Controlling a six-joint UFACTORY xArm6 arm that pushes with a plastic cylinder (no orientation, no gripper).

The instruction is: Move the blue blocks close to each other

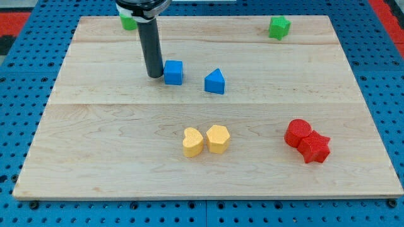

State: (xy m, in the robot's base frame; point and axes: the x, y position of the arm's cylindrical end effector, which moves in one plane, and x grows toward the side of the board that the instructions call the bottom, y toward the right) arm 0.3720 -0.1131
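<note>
Tip: my tip (pixel 154 75) down on the board in the upper left of the frame, just beside the left face of the blue cube (pixel 173 72), touching or all but touching; cannot tell which.
Pincer: none on this rig, only a straight dark rod; nothing to open, close or grip.
Task things: blue cube left of centre in the upper half; blue triangular block (pixel 215 82) near it to the right and slightly lower, a small gap between the two.
Stage, as a judgement: blues nearly together already; a short push rightward probably enough.
Risk: off-centre contact likely to spin the cube or let it slip past the rod toward the top or bottom of the frame.
Risk: too long a push likely to knock the triangular block away rightward, its slanted face deflecting the cube.
Open room: bare wood all around the blue pair, wide lane to the right.
Edges: top edge of the wooden board (pixel 202 28) fairly near; left edge well apart.
Others: green block (pixel 279 27) upper right, another green block (pixel 128 23) half hidden behind the rod upper left; two yellow blocks (pixel 206 140) lower centre, red blocks (pixel 307 141) lower right, all well apart from the push line.
</note>
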